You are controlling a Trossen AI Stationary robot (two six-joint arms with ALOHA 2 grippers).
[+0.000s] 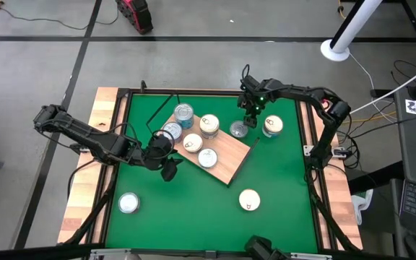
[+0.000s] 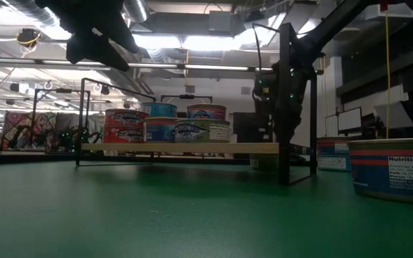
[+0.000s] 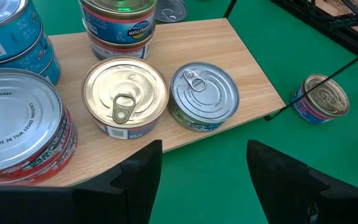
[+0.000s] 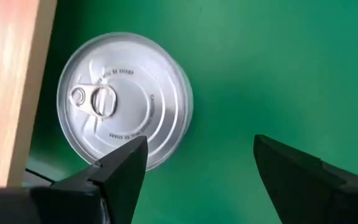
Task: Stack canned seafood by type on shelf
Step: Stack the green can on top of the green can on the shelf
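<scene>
The shelf (image 1: 226, 155) is a wood-grain board raised on dark legs (image 2: 178, 147), lying at an angle mid-table. Several tins stand on it, some stacked (image 1: 184, 113), among them a gold-lidded tin (image 3: 124, 96) and a silver-lidded one (image 3: 204, 96) near the edge. My left gripper (image 3: 204, 180) hovers open just off the shelf's near-left edge (image 1: 166, 165). My right gripper (image 4: 201, 168) is open above a silver-lidded tin (image 4: 123, 99) that rests on the green mat beside the shelf's right corner (image 1: 238, 130). One of its fingers (image 4: 117, 171) overlaps the tin's rim in the picture.
Loose tins stand on the mat: a cream-lidded one at the far right (image 1: 273, 126), another near the front (image 1: 249, 199), and a silver one at the front left (image 1: 128, 203). Pale wooden rails (image 1: 103, 144) and a dark frame border the mat.
</scene>
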